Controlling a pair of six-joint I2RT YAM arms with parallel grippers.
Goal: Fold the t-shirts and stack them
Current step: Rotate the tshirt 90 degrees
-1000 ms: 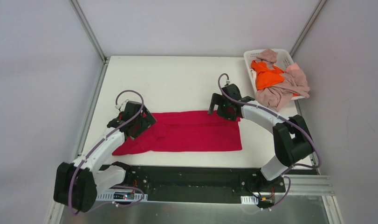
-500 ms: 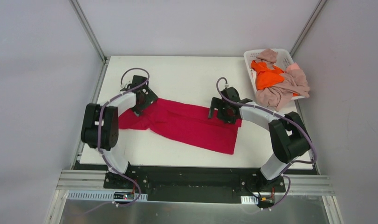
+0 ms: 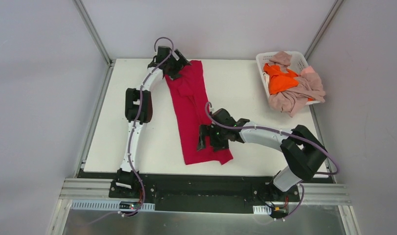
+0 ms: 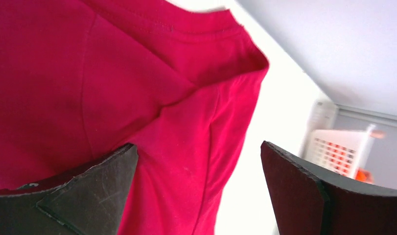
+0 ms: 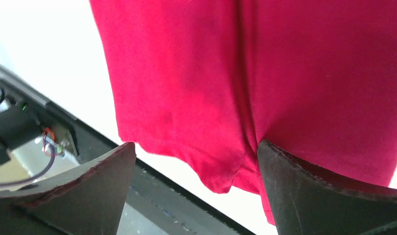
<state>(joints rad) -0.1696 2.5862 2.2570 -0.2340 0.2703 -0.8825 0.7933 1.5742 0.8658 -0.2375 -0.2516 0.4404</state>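
Note:
The crimson-red t-shirt (image 3: 192, 110) lies as a long, folded strip on the white table, running from the far edge to the near edge. My left gripper (image 3: 176, 66) is at its far end, open; in the left wrist view (image 4: 198, 191) the jaws stand wide apart over a sleeve of the red shirt (image 4: 137, 98). My right gripper (image 3: 206, 139) is at the near end, open; in the right wrist view (image 5: 194, 191) the jaws stand wide apart over the shirt's hem (image 5: 211, 122). An orange t-shirt (image 3: 279, 81) and pink-beige t-shirts (image 3: 296, 95) are heaped in the basket.
The white plastic basket (image 3: 300, 57) stands at the far right corner, its clothes spilling over the near rim; it also shows in the left wrist view (image 4: 333, 152). The table's near edge and black base rail (image 3: 201, 183) lie just past the shirt's hem.
The red shirt swung from lying across the table to lying lengthwise, far to near. My left gripper moved to the far edge; my right gripper moved toward the near edge.

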